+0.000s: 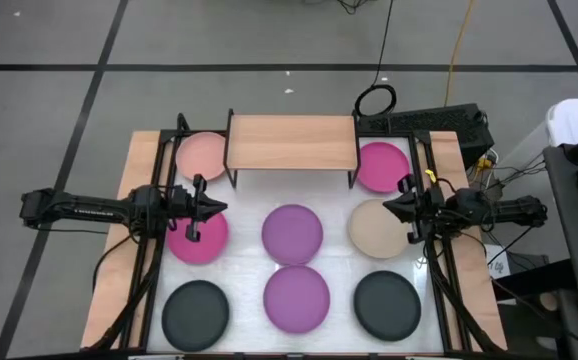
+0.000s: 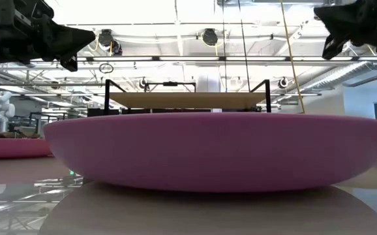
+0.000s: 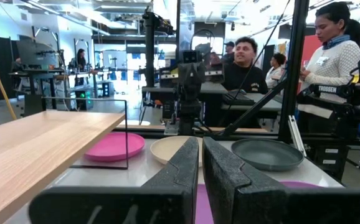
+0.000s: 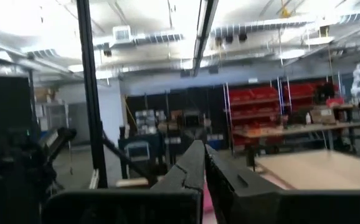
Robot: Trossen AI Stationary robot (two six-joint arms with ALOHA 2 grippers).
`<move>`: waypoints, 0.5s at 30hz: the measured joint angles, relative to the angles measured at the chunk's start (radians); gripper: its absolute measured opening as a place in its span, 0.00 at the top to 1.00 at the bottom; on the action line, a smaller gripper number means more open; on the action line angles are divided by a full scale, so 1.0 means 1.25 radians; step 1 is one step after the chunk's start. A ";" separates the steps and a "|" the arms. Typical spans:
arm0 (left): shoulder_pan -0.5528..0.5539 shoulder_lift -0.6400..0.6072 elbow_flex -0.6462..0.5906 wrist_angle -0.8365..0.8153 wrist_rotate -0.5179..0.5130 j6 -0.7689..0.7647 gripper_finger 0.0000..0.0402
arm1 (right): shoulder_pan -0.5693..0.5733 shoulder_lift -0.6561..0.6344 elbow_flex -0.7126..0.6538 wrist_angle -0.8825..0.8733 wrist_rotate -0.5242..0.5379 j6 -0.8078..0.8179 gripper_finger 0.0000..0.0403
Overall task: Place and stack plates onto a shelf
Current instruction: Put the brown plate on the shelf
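Note:
The light-wood shelf stands on thin black legs at the table's far middle, with nothing on it. Eight plates lie flat on the white tabletop. Salmon pink and magenta flank the shelf. Magenta, purple and beige form the middle row. Black, purple and black form the near row. My left gripper hovers shut over the left magenta plate's far edge. My right gripper hovers shut over the beige plate's far edge.
Black frame rails run along both table sides under the arms. In the left wrist view the shelf board is close by, and people stand beyond the table's right side. A black box and cables lie behind the far right corner.

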 joint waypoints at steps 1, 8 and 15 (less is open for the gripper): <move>0.000 0.000 0.000 0.000 0.000 0.000 0.94 | 0.000 0.006 0.008 -0.031 0.002 -0.002 1.00; 0.000 0.000 0.000 0.000 0.000 0.000 0.94 | 0.000 0.105 0.106 -0.168 0.072 -0.018 1.00; 0.000 0.000 0.000 0.000 0.000 0.000 0.94 | 0.000 0.257 0.175 -0.269 0.156 -0.032 1.00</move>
